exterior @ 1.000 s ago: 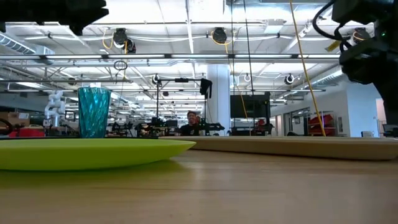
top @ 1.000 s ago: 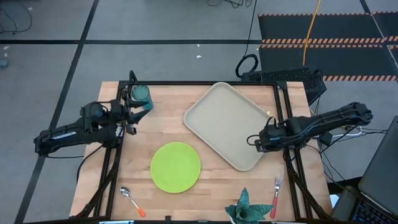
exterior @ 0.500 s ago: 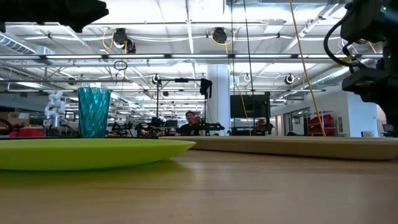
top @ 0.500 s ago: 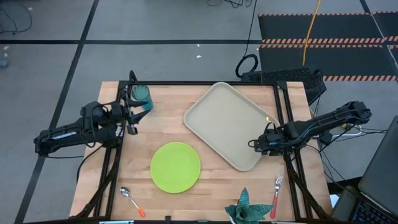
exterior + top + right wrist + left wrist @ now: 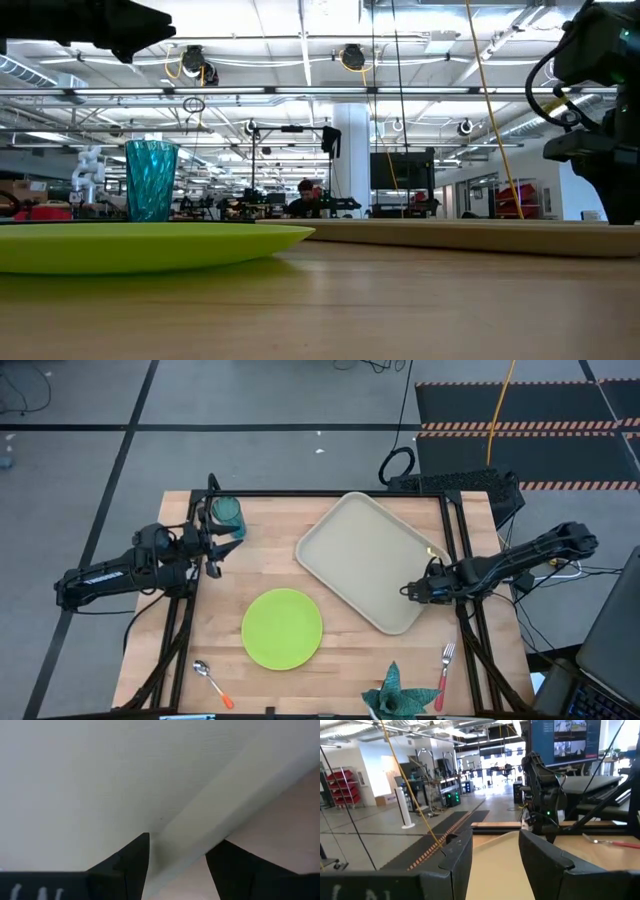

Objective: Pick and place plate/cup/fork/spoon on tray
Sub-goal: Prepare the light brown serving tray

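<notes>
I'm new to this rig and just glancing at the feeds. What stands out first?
The big beige tray lies askew at the table's far right, with the right gripper low at its near right rim, fingers open astride the edge. The lime-green plate sits at the near middle. The left gripper hovers open by the teal cup in the far left corner.

Surface (image 5: 330,650) — pale wood, visible grain, satin sheen. Tray (image 5: 365,555) — matt beige plastic, smooth. Plate (image 5: 282,628) — smooth lime plastic, faintly glossy. Cup (image 5: 151,180) — translucent teal, ribbed. Fork (image 5: 442,675) — shiny metal tines, red handle.
</notes>
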